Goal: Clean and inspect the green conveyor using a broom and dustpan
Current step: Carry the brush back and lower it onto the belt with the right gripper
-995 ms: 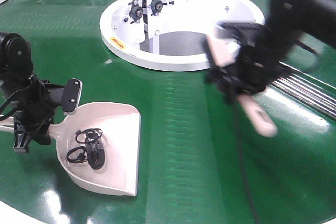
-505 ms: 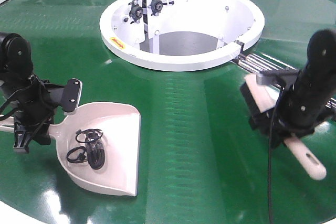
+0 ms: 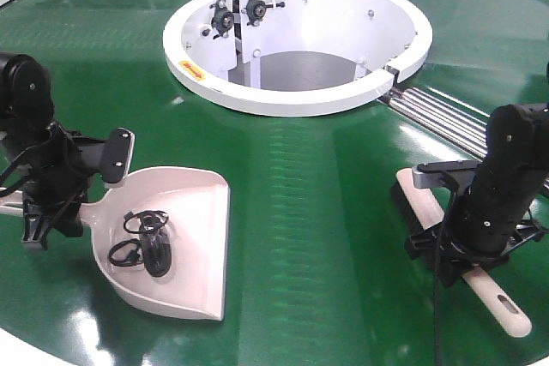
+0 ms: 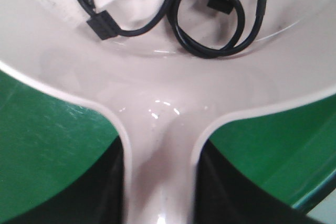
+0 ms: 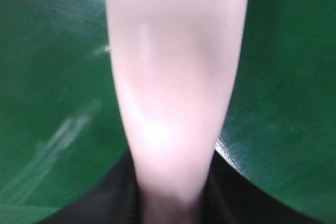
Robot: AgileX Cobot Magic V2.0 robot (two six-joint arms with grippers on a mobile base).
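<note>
Green conveyor [image 3: 300, 212], glossy as anything. Left gripper [image 3: 47, 212] is clamped on the dustpan [image 3: 193, 246] handle, and the pan sits flat on the belt with black cables [image 3: 146, 242] coiled inside. Right gripper [image 3: 467, 244] is squeezing the broom [image 3: 422, 201] mid-handle, bristles facing down, just beside the steel rollers [image 3: 446, 122].

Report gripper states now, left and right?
Left gripper: closed on the handle of the dustpan.
Right gripper: closed on the handle of the broom.
</note>
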